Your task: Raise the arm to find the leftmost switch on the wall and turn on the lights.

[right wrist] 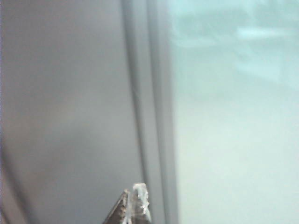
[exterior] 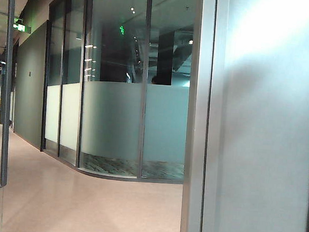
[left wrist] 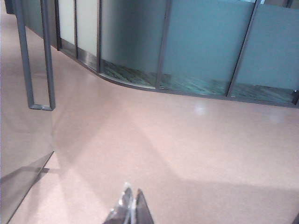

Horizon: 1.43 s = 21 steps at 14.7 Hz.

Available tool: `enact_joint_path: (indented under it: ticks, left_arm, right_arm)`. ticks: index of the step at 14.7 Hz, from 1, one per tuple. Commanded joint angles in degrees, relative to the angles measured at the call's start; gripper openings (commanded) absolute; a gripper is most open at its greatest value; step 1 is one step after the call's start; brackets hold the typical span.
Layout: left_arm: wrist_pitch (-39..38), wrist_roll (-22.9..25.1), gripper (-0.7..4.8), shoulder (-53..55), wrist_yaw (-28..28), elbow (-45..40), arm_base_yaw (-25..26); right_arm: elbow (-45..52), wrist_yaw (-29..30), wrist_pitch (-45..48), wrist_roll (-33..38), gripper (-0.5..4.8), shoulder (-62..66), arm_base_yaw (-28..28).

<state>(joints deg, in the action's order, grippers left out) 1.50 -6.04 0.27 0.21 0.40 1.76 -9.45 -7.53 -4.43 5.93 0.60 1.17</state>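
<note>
No switch shows in any view. In the left wrist view my left gripper [left wrist: 132,192] is shut with nothing in it, its fingertips pressed together and hanging over the pink floor [left wrist: 187,154]. In the right wrist view my right gripper [right wrist: 134,190] is shut and empty, its tips close in front of a grey wall panel [right wrist: 65,107] beside a vertical metal frame strip [right wrist: 149,107]. Neither gripper appears in the exterior view, where the pale wall panel [exterior: 265,129] fills the right side.
A corridor runs back on the left of the exterior view, lined by curved frosted glass partitions [exterior: 117,124] in dark frames. A glass door with a metal handle frame [exterior: 7,84] stands at far left. A green exit sign [exterior: 21,27] hangs high up.
</note>
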Motion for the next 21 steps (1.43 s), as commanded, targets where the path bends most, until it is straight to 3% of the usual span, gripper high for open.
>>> enact_joint_path:
  ticks: [1, 6, 11, 21]
  left_arm:
    - [0.74, 0.02, -0.04, -0.04, 0.00, 0.11, 0.09]
    - [0.74, 0.02, -0.04, -0.04, 0.00, 0.11, 0.09]
    - [0.74, 0.02, -0.04, -0.04, 0.00, 0.11, 0.09]
    - [0.74, 0.02, -0.05, -0.04, 0.00, 0.11, 0.09]
  right_arm:
    - [3.52, 7.39, 0.42, -0.17, -0.01, 0.00, -2.97]
    - [9.07, 7.63, 2.99, -0.20, -0.01, -0.48, -2.75]
    - [9.07, 7.41, 2.99, -0.44, -0.01, -0.48, 0.07]
    - [9.05, 7.28, 2.99, -0.42, -0.01, -0.48, 0.04]
